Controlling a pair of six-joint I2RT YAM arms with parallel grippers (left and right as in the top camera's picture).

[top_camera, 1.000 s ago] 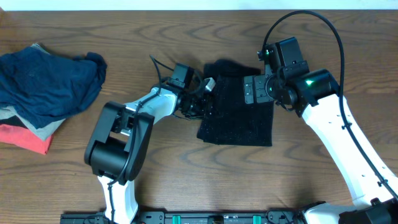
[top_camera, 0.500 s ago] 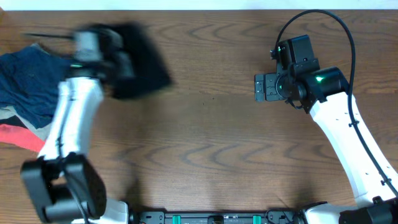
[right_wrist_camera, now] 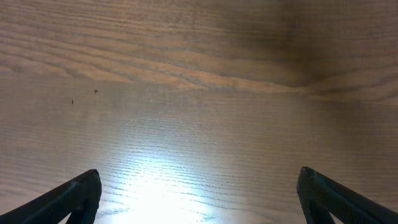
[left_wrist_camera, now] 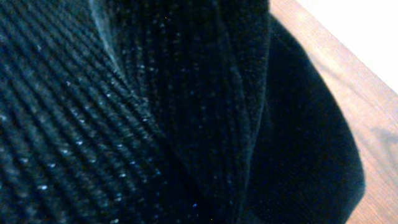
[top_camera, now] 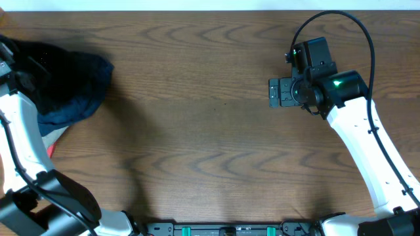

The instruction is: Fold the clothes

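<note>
A black ribbed garment [top_camera: 46, 62] hangs from my left gripper over the pile of clothes at the table's far left. It fills the left wrist view [left_wrist_camera: 155, 112], close to the camera. My left gripper [top_camera: 14, 69] is at the left edge of the table, over that pile, and its fingers are hidden by the black cloth. My right gripper [top_camera: 274, 92] hovers over bare wood at the right, open and empty, with its fingertips wide apart in the right wrist view [right_wrist_camera: 199, 186].
The pile holds a dark blue garment [top_camera: 82, 88] and a strip of red cloth [top_camera: 51, 149] beneath it. The table's far edge shows in the left wrist view [left_wrist_camera: 348, 68]. The brown wooden table [top_camera: 210, 144] runs between the two arms.
My left arm has swung the black garment from the table's middle to the pile at the far left. My right gripper drew back slightly a second ago and has since held still.
</note>
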